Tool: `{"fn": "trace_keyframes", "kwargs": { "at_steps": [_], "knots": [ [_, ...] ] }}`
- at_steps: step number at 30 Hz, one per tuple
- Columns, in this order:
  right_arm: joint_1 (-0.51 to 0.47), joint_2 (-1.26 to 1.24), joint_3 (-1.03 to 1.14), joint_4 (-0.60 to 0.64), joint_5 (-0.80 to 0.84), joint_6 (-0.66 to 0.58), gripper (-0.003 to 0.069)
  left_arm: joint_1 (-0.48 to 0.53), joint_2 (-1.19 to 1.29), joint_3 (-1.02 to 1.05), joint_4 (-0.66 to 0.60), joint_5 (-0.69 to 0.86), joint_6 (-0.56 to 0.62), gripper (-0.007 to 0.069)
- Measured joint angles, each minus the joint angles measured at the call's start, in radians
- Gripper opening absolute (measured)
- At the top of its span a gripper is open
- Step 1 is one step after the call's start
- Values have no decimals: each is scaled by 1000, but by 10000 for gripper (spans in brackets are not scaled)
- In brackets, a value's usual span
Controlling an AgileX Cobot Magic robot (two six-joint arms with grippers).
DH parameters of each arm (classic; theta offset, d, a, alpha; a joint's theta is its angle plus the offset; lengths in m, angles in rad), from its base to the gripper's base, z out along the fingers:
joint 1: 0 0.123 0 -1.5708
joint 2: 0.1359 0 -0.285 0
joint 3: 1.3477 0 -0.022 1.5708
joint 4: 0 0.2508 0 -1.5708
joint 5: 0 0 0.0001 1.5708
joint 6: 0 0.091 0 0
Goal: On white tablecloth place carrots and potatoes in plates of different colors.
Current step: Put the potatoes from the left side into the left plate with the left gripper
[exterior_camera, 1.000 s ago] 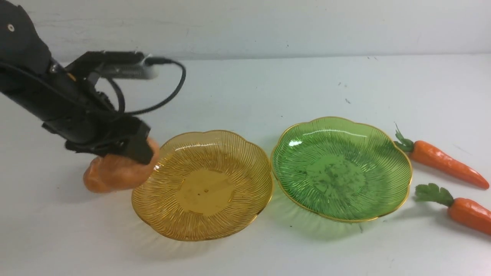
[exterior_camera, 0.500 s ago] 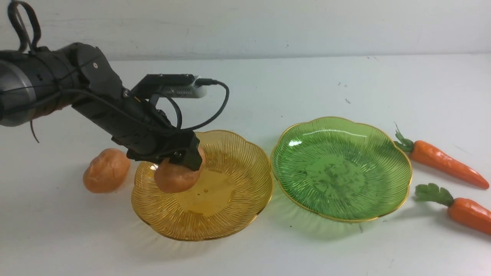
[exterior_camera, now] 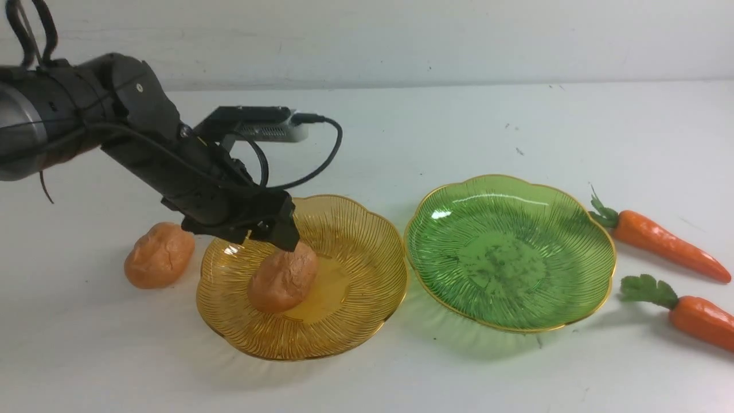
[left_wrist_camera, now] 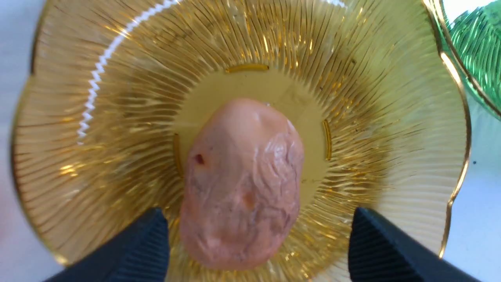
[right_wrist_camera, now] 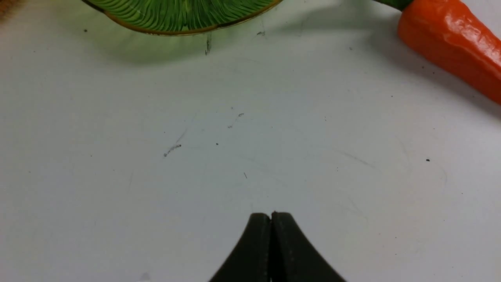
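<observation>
One lumpy tan-orange toy potato [exterior_camera: 282,278] lies in the amber-yellow ribbed plate with gold rim [exterior_camera: 367,241], mostly on the flat centre, one end up on the ribbed slope. Looks stable; the dished shape should stop it rolling.

Left gripper [exterior_camera: 274,232] hangs just above it, spread wide and holding nothing. In the wrist view both fingers [left_wrist_camera: 141,250] stand clear either side of the potato, so a straight lift shouldn't snag.

Second potato [exterior_camera: 159,254] sits on the plain white tablecloth [exterior_camera: 401,132], just beside the amber plate's left rim. Likely next pick for that arm.

Green ribbed plate [exterior_camera: 573,206] holds nothing. Two glossy orange carrots with green tops [exterior_camera: 665,238] [exterior_camera: 699,318] lie on the cloth at its right, on the right arm's side.

Right gripper [right_wrist_camera: 271,215] is pressed closed, empty, well above bare cloth near the green rim.
</observation>
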Motion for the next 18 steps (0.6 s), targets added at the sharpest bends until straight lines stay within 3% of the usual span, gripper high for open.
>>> {"fn": "trace_keyframes", "kwargs": {
  "at_steps": [3, 6, 10, 12, 18],
  "knots": [
    [0, 0, 0, 0, 0, 0, -11, 16, -31, -52, 82, 71, -40, 497],
    [0, 0, 0, 0, -1, 0, -11, 48, -55, -97, 185, 176, -78, 363],
    [0, 0, 0, 0, -10, 0, -11, 94, -60, -111, 283, 259, -96, 119],
    [0, 0, 0, 0, -11, 0, -11, 124, -56, -111, 319, 276, -104, 43],
    [0, 0, 0, 0, -17, 0, -11, 214, -30, -111, 349, 267, -175, 0]
  ]
}}
